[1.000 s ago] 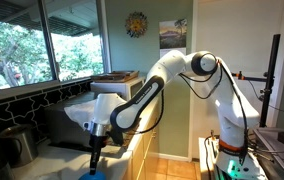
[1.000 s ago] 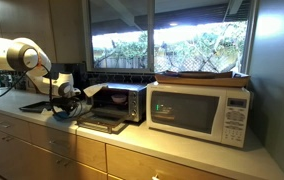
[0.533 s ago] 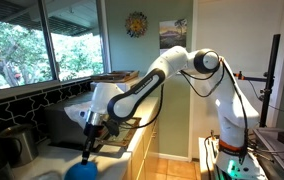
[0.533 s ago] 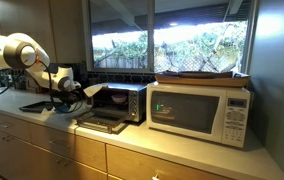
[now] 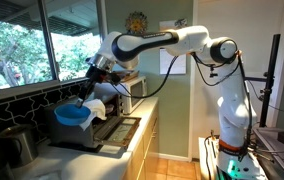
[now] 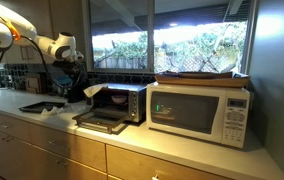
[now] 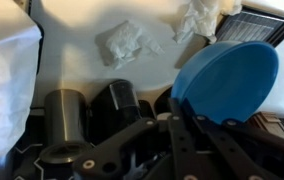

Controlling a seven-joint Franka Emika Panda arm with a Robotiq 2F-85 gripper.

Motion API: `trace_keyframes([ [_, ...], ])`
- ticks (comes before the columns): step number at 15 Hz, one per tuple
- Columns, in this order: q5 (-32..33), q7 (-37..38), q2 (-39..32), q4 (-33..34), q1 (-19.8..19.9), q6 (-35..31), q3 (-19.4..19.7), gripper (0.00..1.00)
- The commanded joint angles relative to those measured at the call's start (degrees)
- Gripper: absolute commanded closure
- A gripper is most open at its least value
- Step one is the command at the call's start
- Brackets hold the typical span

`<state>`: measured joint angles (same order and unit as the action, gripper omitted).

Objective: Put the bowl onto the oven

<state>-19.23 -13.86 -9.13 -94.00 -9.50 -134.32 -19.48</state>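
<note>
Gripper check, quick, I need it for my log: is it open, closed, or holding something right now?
Gripper: jaws closed on the rim of the blue bowl, which hangs clear of the counter.

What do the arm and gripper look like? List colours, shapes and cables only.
The arm is glossy white, built of rounded, tube-like segments with darker bands at the joints. A black cable hangs in a loop beneath it. The gripper is black; in the wrist view its jaws are flat, dark linkage bars.
</note>
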Motion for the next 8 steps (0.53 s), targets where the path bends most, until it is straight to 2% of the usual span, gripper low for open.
trace_keyframes([
  [1, -0.4, -0.1, 1.4, 1.0, -1.2, 1.7, 1.7, 0.95],
  [3, -0.4, 0.0, 1.7, 0.9, -1.3, 1.7, 1.9, 0.95],
  [4, -2.0, 1.1, 0.7, 0.2, -1.3, -0.8, 1.8, 0.99],
  [5, -2.1, 5.1, 1.0, -0.3, -0.8, -3.6, 2.8, 0.99],
  [8, -4.0, 7.0, 6.1, -4.2, 2.4, -5.4, 6.1, 0.99],
])
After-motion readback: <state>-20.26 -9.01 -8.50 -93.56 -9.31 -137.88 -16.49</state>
